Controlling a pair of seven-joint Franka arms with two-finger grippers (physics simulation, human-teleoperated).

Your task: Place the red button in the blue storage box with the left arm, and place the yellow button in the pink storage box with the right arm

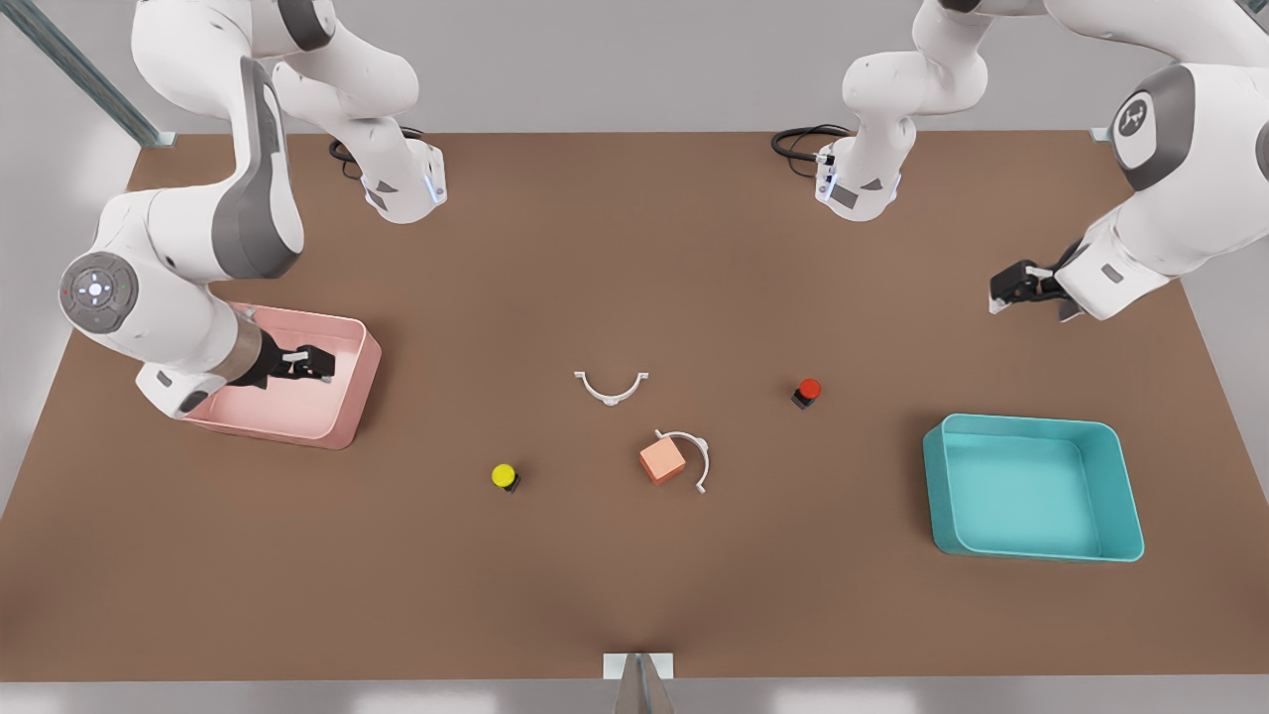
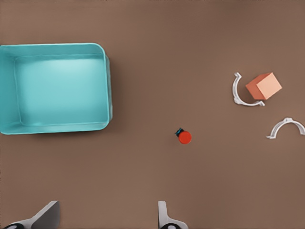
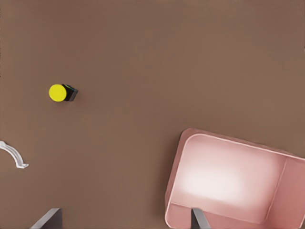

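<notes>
Hovering with both pincers open and empty, my left gripper [image 1: 1026, 297] is well apart from the red button [image 1: 808, 391], my right gripper [image 1: 302, 363] over the pink box [image 1: 347, 392], away from the yellow button [image 1: 505, 476].

A brown table [image 1: 634, 585] carries everything. At its centre lies an orange cube [image 1: 662, 461] touching a white clip [image 1: 694, 454]; a second clip [image 1: 611, 387] is at 12 o'clock. Yellow button [image 1: 505, 476] at 8, red button [image 1: 808, 392] at 2, pink box [image 1: 347, 416] at 9, blue box [image 1: 937, 476] at 4.
</notes>
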